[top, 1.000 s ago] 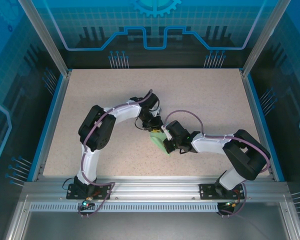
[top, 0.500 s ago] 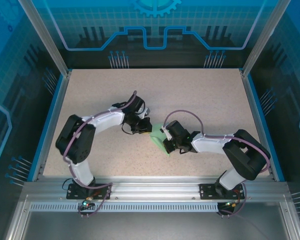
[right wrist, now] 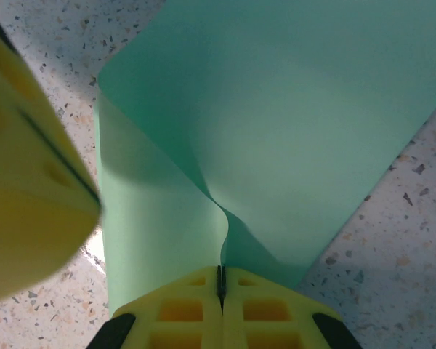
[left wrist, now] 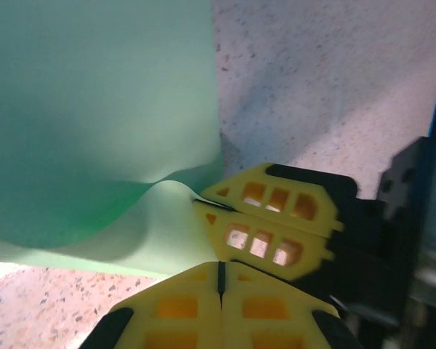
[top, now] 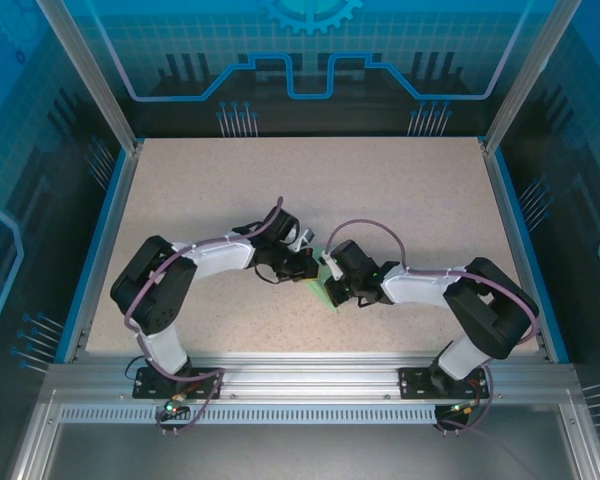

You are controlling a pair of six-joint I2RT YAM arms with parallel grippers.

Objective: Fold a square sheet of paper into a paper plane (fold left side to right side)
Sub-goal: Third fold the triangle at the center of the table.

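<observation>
The square sheet of paper (right wrist: 298, 102) sits near the middle of the table (top: 410, 190), a little toward the table's near edge. In the top view a sliver of its pale green shows between the two wrists. The right fingers (right wrist: 220, 273) are pressed fully together on it. In the right wrist view a soft crease of the sheet runs straight down into the seam between their yellow tips. The left wrist view shows the same fingers from the side, clamped flat on a raised lip of the paper's edge. From that pinch the sheet bulges up in a gentle wave, with a broad panel spreading away over the table and a lighter, narrower flap lying beside it, so it is doubled over loosely rather than flat.

The left fingers (left wrist: 219, 265) are closed too, tip against tip with no gap along their seam. They stand just left of the table's middle, close to the right fingers, their tips held a little above the right ones. The lower edge of the sheet comes right up to the left fingers' tips, but whether any paper is caught between them cannot be told. In the right wrist view one left finger looms as a blurred yellow block over one border of the sheet, with speckled table showing beside it
</observation>
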